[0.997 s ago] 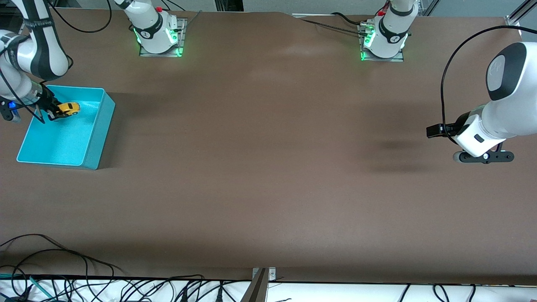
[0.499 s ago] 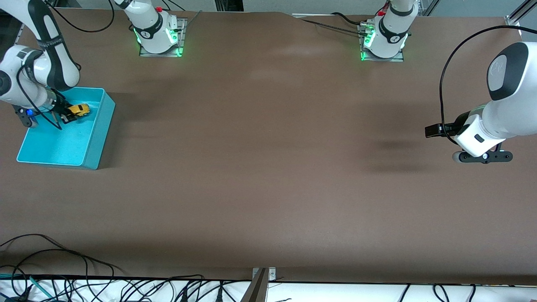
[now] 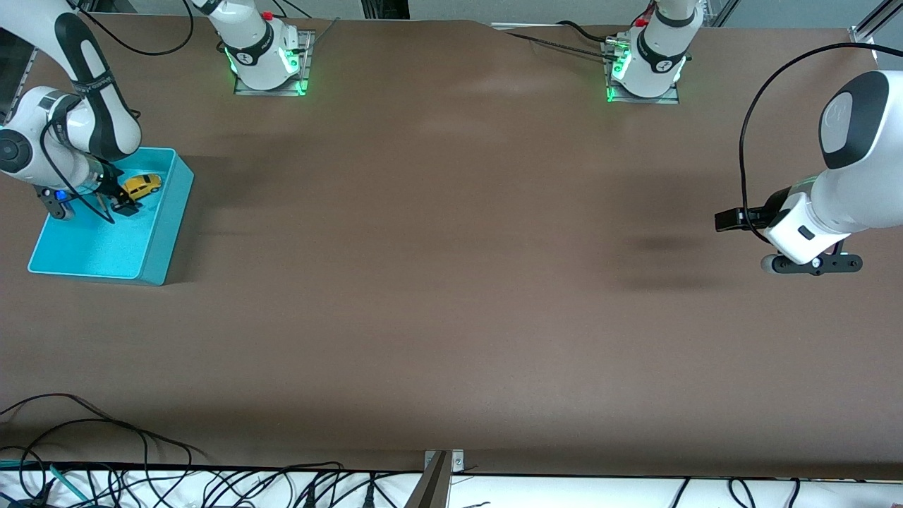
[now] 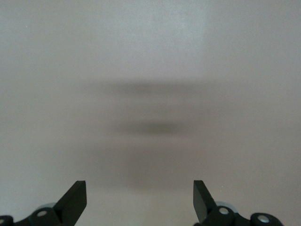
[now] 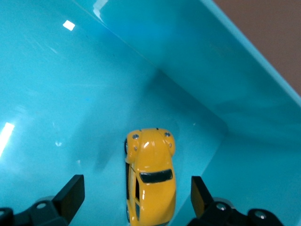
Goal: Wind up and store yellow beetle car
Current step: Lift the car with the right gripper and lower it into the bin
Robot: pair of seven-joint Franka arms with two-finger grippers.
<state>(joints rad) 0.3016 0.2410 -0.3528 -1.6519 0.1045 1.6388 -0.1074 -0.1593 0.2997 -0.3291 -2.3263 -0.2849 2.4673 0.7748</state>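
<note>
Largest first: the tabletop (image 3: pixel 451 282), then the teal bin (image 3: pixel 159 233), where the yellow beetle car (image 3: pixel 142 185) sits released. Your right gripper (image 5: pixel 136 200) hangs above it, jaws wide; lift it clear next. The left gripper (image 4: pixel 140 202) waits, jaws wide.

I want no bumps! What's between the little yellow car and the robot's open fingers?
Nothing: the right wrist view shows only teal bin floor between the yellow beetle car and the open right gripper.

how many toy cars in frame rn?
1. The yellow beetle car lies in the teal bin, in the corner toward the robots' bases, between the open fingers of the right gripper.
</note>
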